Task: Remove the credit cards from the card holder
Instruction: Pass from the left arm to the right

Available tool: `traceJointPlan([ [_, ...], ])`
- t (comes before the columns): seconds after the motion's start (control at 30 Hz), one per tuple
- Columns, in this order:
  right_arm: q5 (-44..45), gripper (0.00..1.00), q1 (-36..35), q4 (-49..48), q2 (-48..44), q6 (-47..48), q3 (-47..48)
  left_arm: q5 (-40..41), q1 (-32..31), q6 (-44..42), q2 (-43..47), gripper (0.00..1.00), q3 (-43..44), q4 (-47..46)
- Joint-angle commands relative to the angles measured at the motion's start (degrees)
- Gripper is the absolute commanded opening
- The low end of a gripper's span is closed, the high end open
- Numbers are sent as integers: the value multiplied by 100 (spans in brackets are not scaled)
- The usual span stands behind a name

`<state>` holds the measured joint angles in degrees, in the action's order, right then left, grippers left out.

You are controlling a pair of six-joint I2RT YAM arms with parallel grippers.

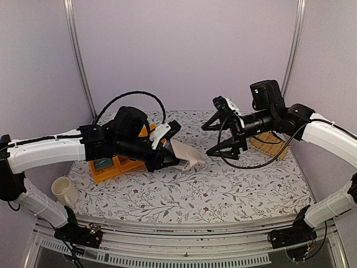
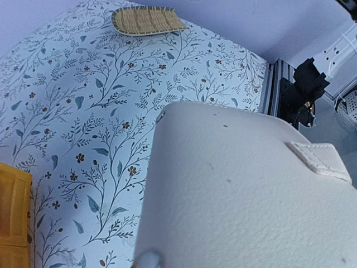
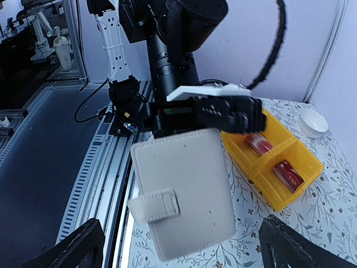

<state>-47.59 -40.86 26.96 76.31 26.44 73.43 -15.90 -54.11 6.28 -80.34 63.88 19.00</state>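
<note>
The card holder (image 1: 188, 154) is a whitish booklet, folded shut with its strap (image 3: 157, 206) over the edge. My left gripper (image 1: 169, 149) is shut on one end and holds it above the table's middle. Its cover fills the lower right of the left wrist view (image 2: 240, 190), and my left fingers are hidden there. In the right wrist view the holder (image 3: 184, 184) hangs under the left gripper (image 3: 215, 109). My right gripper (image 1: 216, 138) is open and empty, just right of the holder, its jaws spread wide (image 3: 181, 251). Two red credit cards (image 3: 259, 142) (image 3: 287, 173) lie in yellow bins. Any cards inside the holder are hidden.
The yellow bins (image 1: 114, 165) stand at the left under my left arm, one with a teal card (image 1: 103, 163). A woven straw basket (image 1: 269, 146) lies at the right, also in the left wrist view (image 2: 148, 20). A white cup (image 1: 64, 191) stands front left.
</note>
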Motion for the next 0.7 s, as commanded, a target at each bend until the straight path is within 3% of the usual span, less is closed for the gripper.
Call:
traceJointPlan([
  [0.0, 1922, 99, -1094, -1379, 55, -288, -98, 221, 75, 216, -184, 0, 354, 690],
  [0.13, 3887, 99, -1781, -2896, -390, -86, -1248, 110, 158, 667, -207, 0, 477, 592],
  [0.2, 4249, 99, -1958, -3280, -519, 188, -1614, 96, 186, 767, -221, 0, 528, 599],
  [0.5, 4760, 99, -2191, -3148, 337, 335, -1277, -174, 195, 718, -226, 0, 575, 539],
  [0.67, 4134, 97, -1792, -2356, 889, -33, -493, -267, 198, 538, -136, 0, 591, 574],
])
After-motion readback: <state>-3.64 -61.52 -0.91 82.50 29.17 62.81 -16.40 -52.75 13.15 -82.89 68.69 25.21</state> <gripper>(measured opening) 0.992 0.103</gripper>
